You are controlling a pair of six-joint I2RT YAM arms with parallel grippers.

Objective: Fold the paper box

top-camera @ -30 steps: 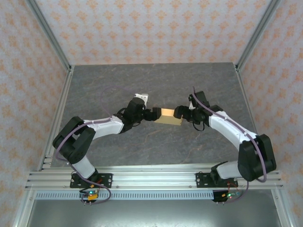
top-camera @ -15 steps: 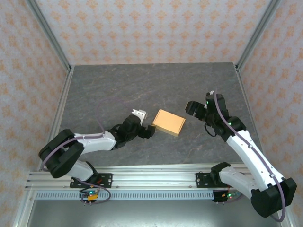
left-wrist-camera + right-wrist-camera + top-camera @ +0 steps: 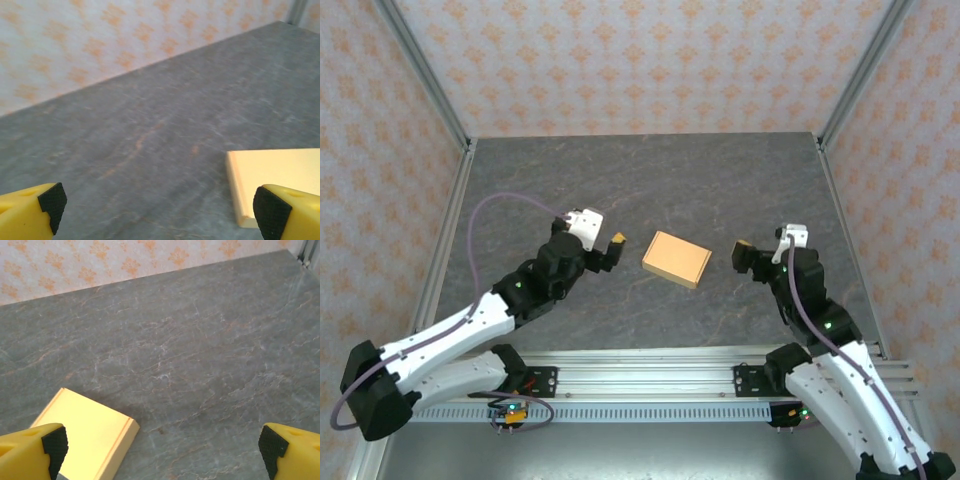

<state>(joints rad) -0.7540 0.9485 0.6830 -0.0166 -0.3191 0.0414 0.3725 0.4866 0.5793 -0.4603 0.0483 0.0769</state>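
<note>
Paper box [image 3: 677,259] lies flat near the mid of the worktop [image 3: 650,180], a closed slim rectangle turned a bit askew, w/ nothing touching it. It looks fully folded up, so I'd judge the job done or nrly so, and the box sits out in the open where either arm can reach it. Material: thin orange-tan card, matte, crisp edges. A faint crease line runs parallel to one edge in the right wrist view, and the side wall is shallow. Light stuff, prob. slides easily if nudged. Left tool [image 3: 612,250] sits off the box's left end and right tool [image 3: 740,258] off its right end, each a little apart from it. Both gape wide w/ nothing betw. the black rubber pads [image 3: 270,212] on their yellow fingers [image 3: 20,455]. Flanking it like that leaves the top face unobstructed. Worktop is grey, stone-look, veined and smooth. Orange-patterned walls [image 3: 650,60] stand behind.
</note>
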